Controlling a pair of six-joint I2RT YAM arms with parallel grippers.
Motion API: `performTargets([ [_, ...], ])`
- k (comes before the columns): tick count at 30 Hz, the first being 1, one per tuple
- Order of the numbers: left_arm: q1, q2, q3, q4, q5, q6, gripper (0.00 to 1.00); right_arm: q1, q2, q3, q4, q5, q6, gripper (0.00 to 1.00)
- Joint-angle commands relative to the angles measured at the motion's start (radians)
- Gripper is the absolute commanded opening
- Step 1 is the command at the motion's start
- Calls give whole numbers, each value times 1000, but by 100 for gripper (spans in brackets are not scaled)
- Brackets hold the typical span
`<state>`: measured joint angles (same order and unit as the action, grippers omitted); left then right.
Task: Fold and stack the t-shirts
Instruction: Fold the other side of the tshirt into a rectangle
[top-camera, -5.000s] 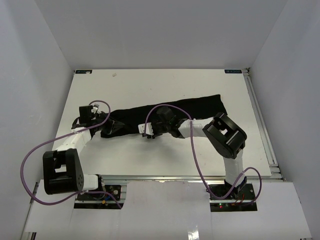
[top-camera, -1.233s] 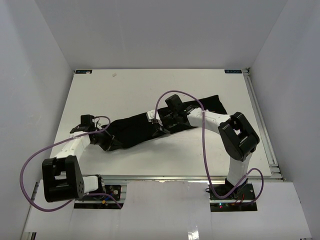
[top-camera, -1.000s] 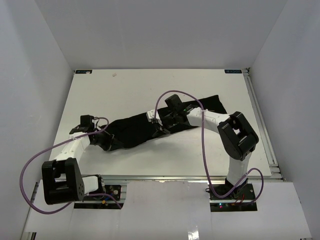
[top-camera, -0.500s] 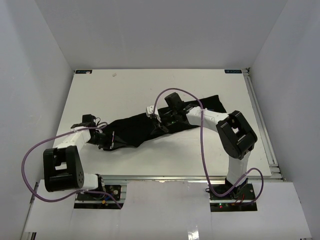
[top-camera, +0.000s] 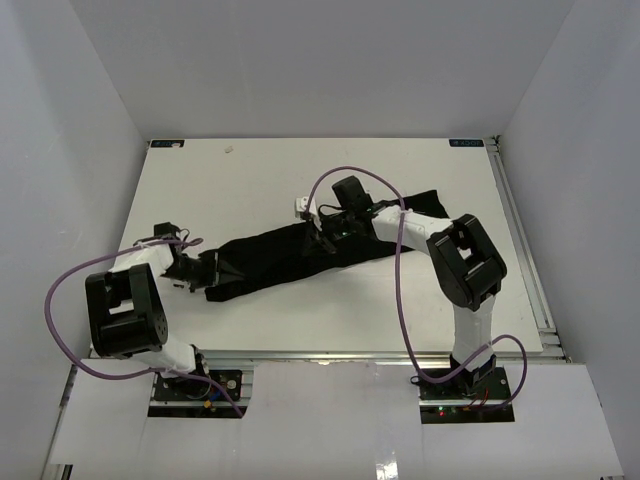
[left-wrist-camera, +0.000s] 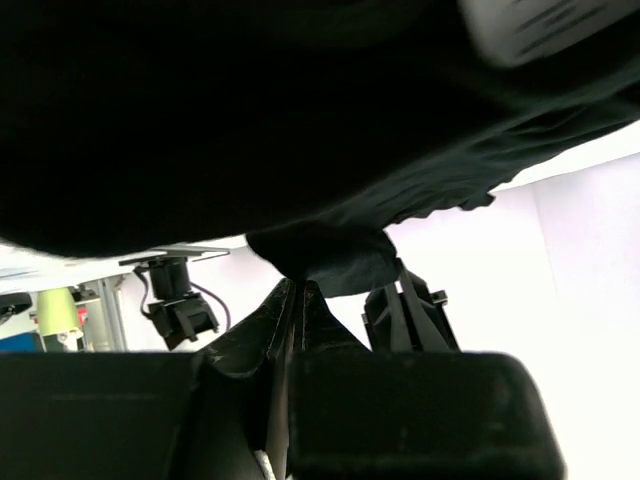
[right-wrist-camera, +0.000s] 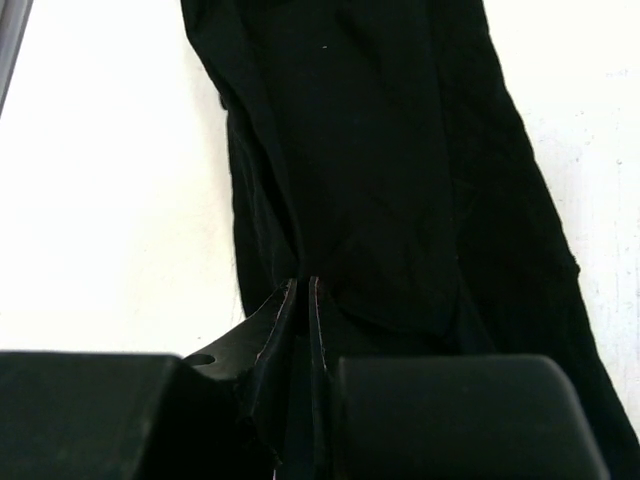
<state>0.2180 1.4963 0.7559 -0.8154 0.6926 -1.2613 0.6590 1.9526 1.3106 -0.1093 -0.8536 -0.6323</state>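
Your left fingers (left-wrist-camera: 268, 322) and right fingers (right-wrist-camera: 272, 322) each pinch the plain black soft fabric t-shirt (top-camera: 285, 256), which stretches between them in a rumpled band, so tidy folding and stacking look left to do.

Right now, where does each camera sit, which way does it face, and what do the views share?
Top external: above and behind, facing down on the table; left arm and right arm show, bases at the bottom.
Left wrist: on the left arm, looking along the left gripper, shut on a fold of the black t-shirt.
Right wrist: on the right arm, looking down past the right gripper, shut on the same t-shirt.
Shared: all three show the black t-shirt.
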Motion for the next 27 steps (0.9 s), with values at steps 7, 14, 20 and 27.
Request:
performTargets([
  [7, 21, 117, 121, 19, -19, 3, 8, -2, 58, 87, 42, 57, 89, 15],
  [14, 20, 196, 204, 19, -25, 26, 9, -2, 81, 104, 77, 77, 141, 17],
  [20, 20, 232, 241, 19, -19, 26, 16, -1, 101, 125, 99, 103, 197, 19],
  [27, 21, 239, 266, 21, 7, 33, 39, 1, 117, 148, 135, 152, 246, 29],
])
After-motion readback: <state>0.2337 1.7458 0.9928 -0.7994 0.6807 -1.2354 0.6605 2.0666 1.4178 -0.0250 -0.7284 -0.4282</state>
